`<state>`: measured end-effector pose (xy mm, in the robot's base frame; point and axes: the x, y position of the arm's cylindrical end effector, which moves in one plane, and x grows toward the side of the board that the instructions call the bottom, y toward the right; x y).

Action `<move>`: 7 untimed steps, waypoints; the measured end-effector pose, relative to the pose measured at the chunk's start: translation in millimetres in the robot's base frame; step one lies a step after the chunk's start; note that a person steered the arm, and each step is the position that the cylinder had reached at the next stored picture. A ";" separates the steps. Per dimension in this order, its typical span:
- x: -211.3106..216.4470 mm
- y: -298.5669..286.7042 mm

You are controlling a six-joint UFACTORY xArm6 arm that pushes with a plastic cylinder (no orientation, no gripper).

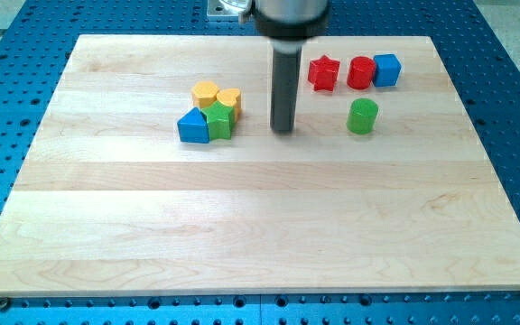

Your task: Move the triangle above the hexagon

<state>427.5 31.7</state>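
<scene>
Triangle: one blue triangular block, lowest and leftmost of the cluster in the table's upper-left part.
Hexagon: one yellow hexagonal block, just above the triangle, toward the view's top.
Cluster mates: one yellow heart-shaped block beside the hexagon; one green block, shape unclear, touching the triangle's right side.
Right group: one red star-shaped block, one red cylinder block, one blue cube block in a row near the top; one green cylinder block below them.
Count: eight blocks in total.
Tip: the dark rod's tip rests on the pale wooden table, between the two groups.
Triangle to tip: triangle lies to the view's left of the tip, at about the same height, with the green block between them; not touching.
Jaws: the arm has none, only the rod.
</scene>
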 end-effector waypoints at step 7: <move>-13.5 -110.0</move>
<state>413.9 -78.3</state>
